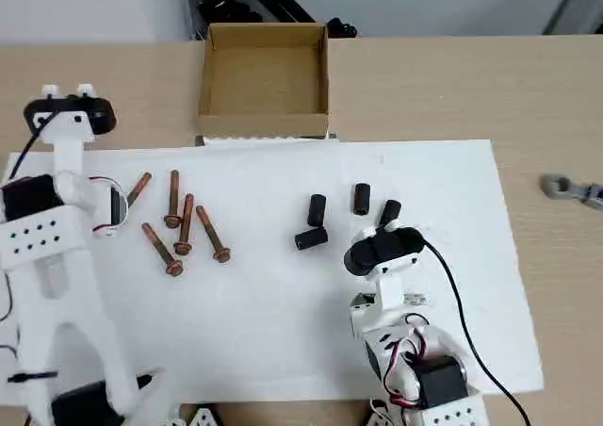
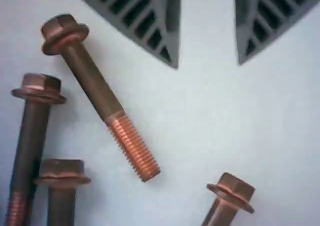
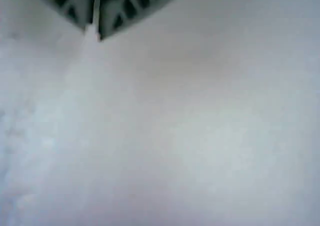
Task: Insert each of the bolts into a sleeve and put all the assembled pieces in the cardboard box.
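And the left gripper (image 2: 206, 60) hangs over the white sheet (image 1: 283, 322), jaws spread wide and holding nothing, just beside the five bolts (image 1: 186, 224) (coppery, scattered on the sheet's left side). The right gripper (image 3: 95, 30) has its tips pressed together, empty, above bare sheet. Four black sleeves (image 1: 317, 209) lie right of centre. The cardboard box (image 1: 265, 124) sits at the sheet's far edge.

Bright, even light fell from overhead on the counter (image 1: 443, 87). The white sheet (image 1: 283, 332) glared pale, and in the right wrist view it washed out almost featureless. The bolts (image 1: 187, 223) cast only short, soft shadows close beside them. The cardboard box (image 1: 264, 124) held mild shade along its inner walls.
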You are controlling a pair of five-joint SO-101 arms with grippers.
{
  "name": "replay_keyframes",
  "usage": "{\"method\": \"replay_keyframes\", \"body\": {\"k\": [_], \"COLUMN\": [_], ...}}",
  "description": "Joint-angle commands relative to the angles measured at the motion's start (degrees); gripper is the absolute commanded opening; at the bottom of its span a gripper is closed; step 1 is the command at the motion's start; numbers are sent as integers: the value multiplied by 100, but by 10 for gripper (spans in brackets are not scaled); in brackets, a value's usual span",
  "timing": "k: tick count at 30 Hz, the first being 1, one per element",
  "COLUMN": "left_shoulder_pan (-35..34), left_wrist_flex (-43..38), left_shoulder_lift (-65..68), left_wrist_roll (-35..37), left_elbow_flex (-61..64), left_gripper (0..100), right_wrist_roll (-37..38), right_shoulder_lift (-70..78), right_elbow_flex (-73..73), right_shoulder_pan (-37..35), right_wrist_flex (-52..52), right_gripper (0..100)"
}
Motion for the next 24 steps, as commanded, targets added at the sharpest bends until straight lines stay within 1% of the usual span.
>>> {"method": "replay_keyframes", "body": {"k": [1, 3, 6, 9, 13, 20, 22, 24], "left_shoulder_pan": [18, 9, 97, 132, 114, 132, 132, 123], "left_wrist_flex": [-26, 9, 316, 545, 589, 580, 580, 580], "left_shoulder_lift": [158, 510, 1178, 1714, 2338, 2989, 3095, 3209], "left_wrist_roll": [-44, -123, -510, -510, -510, -492, -492, -492], "left_elbow_flex": [-303, -426, -760, -1244, -1824, -2325, -2448, -2607], "left_gripper": [80, 113, 141, 141, 141, 141, 141, 141], "right_wrist_roll": [53, 18, 44, 26, 26, 79, 211, 589], "right_shoulder_lift": [-31, -31, -31, -31, -22, -4, 31, 259], "right_elbow_flex": [26, 53, 167, 211, 211, -334, -580, -809], "right_shoulder_pan": [-119, -119, -84, -110, -110, -110, -110, -110], "right_wrist_flex": [-365, -453, -892, -1059, -1165, -1174, -1156, -1165], "right_gripper": [7, 7, 6, 7, 7, 7, 7, 7]}}
